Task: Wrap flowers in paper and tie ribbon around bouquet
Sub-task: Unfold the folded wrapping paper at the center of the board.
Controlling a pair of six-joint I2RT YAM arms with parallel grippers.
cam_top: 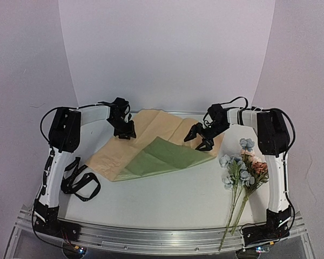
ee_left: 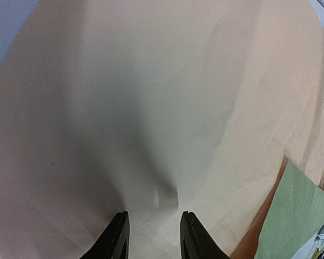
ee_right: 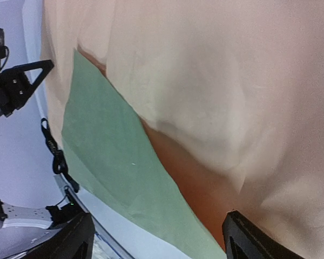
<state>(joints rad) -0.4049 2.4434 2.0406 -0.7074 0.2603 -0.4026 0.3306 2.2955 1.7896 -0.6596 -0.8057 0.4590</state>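
Okay, I had the paper (cam_top: 148, 135) spread across the far half of the table (cam_top: 173, 202), its tan face up over most of it. One near corner was folded over, so an olive-green flap (cam_top: 164, 156) showed on top.

The left gripper (cam_top: 126, 131) sat down on the sheet's far left part. On the left wrist feed its fingers (ee_left: 119, 237) stood only partly apart, with a clear gap between the tips and the tan paper right under them. A soft crease in the sheet ran up out of that gap. I couldn't tell whether they had any bite on the paper.

The right gripper (cam_top: 201, 141) was over the sheet's right edge with its jaws spread wide. On its own feed the two fingers (ee_right: 75, 240) sat at the bottom corners of the view with tan and green paper between them, and they gripped nothing.

The flowers (cam_top: 242, 170) lay off the paper to the right, just beside the right arm. Their blue, cream and pink blooms pointed away from me and the green stems ran back to the near edge.

The ribbon (cam_top: 78, 182) lay in loose black loops on the left, next to the left arm and apart from the sheet.
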